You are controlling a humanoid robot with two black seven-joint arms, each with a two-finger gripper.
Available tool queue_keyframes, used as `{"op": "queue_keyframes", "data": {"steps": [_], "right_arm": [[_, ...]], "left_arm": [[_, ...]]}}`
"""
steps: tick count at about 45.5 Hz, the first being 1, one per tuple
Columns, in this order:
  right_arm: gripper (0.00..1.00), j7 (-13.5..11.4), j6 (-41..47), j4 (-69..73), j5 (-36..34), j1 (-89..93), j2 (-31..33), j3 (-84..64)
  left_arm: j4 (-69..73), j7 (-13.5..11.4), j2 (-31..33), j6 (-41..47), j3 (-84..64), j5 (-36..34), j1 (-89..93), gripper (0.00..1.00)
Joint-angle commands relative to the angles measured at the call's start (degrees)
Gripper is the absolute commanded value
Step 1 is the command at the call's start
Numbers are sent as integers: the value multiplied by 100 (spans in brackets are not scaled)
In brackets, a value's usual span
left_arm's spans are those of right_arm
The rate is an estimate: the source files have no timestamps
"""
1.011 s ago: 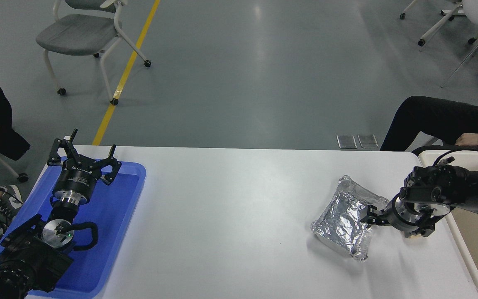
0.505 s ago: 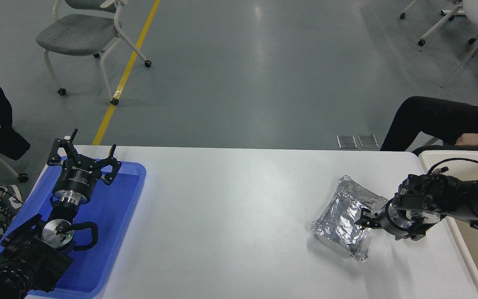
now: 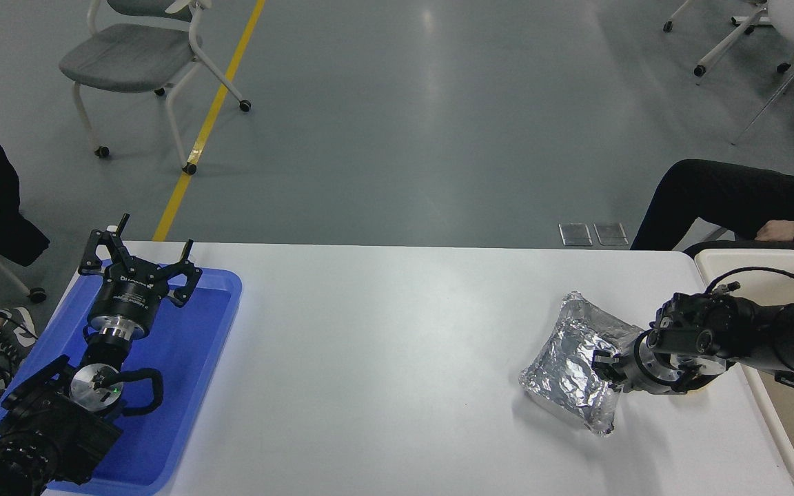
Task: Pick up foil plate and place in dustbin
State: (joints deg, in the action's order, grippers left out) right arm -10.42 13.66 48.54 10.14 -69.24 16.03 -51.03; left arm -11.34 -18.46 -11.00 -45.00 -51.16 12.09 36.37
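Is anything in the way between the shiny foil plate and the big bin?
The right gripper and its arm, at the foil plate's right edge. A small light-brown thing lies under the gripper; otherwise bare white table up to the dustbin.

Crinkled, shiny aluminium is seen in the foil plate (image 3: 571, 368); the desk (image 3: 383, 358) is finished smooth, matt white.

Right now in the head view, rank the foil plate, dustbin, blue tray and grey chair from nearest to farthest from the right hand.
1. The foil plate, at the right hand, just left of it.
2. The dustbin, at the right edge, beside the arm.
3. The blue tray, far left on the table.
4. The grey chair, on the floor at upper left.
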Motion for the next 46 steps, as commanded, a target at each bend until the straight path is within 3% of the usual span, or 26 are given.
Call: {"op": "queue_keyframes", "data": {"steps": [1, 20, 46], "right_arm": [[0, 58, 40, 146, -12, -344, -12, -117], [0, 76, 57, 1377, -109, -2207, 58, -1154], [0, 286, 540, 2836, -232, -4448, 252, -2007]], "left_arm": [[0, 0, 1, 0, 0, -5, 2, 100], [0, 0, -8, 0, 0, 4, 2, 100], [0, 0, -16, 0, -8, 4, 2, 100]]}}
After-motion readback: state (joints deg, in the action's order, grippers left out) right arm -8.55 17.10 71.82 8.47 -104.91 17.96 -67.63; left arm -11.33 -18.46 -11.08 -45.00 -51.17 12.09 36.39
